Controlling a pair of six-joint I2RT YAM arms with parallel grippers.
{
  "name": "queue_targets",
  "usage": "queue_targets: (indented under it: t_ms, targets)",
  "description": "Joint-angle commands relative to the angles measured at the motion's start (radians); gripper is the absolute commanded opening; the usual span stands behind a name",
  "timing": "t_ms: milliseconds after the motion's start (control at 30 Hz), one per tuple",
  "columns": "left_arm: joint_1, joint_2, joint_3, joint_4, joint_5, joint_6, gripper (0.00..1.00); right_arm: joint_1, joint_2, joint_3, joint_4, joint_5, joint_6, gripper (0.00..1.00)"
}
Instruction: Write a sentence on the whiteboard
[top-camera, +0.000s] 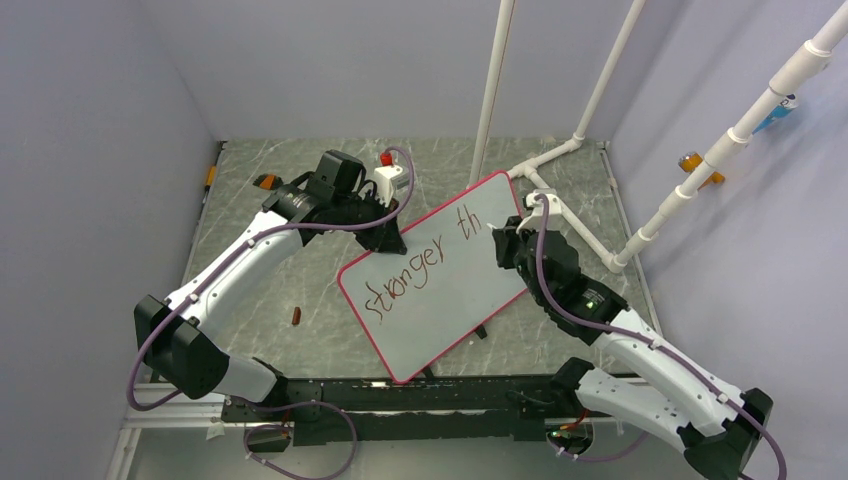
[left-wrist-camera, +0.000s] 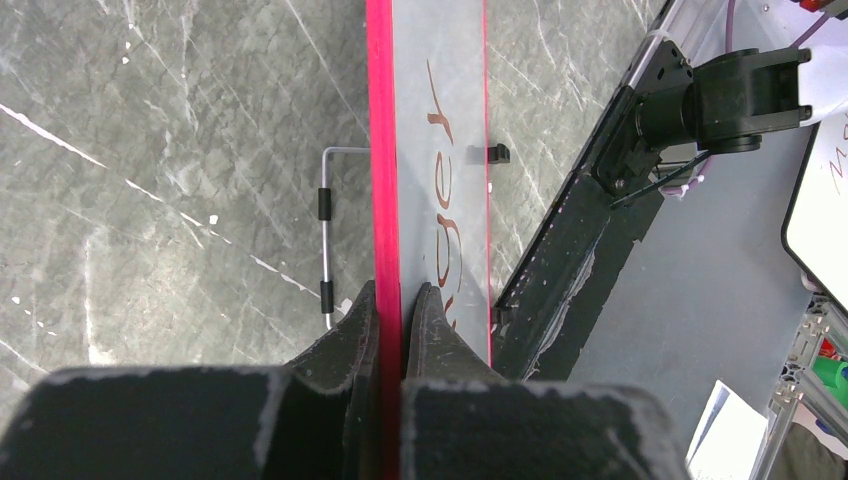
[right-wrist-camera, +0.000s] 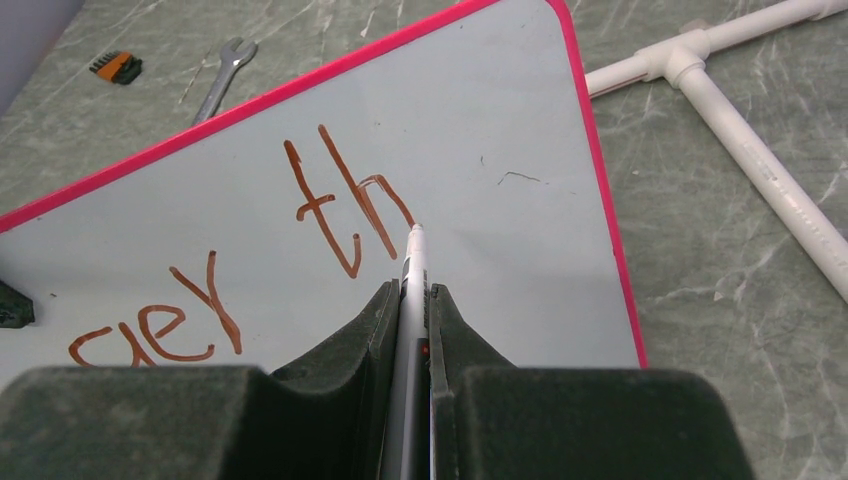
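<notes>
The whiteboard (top-camera: 440, 285), glossy white with a pink-red rim, lies tilted on the marble table. It carries dark-red handwriting (top-camera: 412, 275): "stronger" and, after it, "th". My left gripper (top-camera: 385, 238) is shut on the board's upper-left rim (left-wrist-camera: 382, 200), one finger on each face. My right gripper (top-camera: 503, 243) is shut on a white marker (right-wrist-camera: 411, 290). The marker's tip touches the board at the end of the "h" (right-wrist-camera: 375, 205). The left wrist view shows the board edge-on, with part of the writing (left-wrist-camera: 440, 190).
White PVC pipes (top-camera: 560, 190) stand and lie at the back right, close to the board's far corner; they also show in the right wrist view (right-wrist-camera: 740, 120). A wrench (right-wrist-camera: 222, 70) and an orange tool (right-wrist-camera: 117, 66) lie beyond the board. A small brown object (top-camera: 296, 316) lies on the left.
</notes>
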Motion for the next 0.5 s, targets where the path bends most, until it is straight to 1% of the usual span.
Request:
queue_targets:
  t_ms: [0, 200, 467]
  targets:
    - [-0.003, -0.010, 0.000, 0.057, -0.188, 0.198, 0.00, -0.002, 0.007, 0.008, 0.070, 0.035, -0.035, 0.00]
    - [-0.006, -0.008, -0.001, 0.055, -0.190, 0.199, 0.00, -0.010, 0.073, 0.057, 0.085, 0.018, -0.052, 0.00]
    - [-0.004, -0.009, 0.002, 0.055, -0.187, 0.201, 0.00, -0.034, 0.103, 0.081, 0.106, -0.001, -0.061, 0.00]
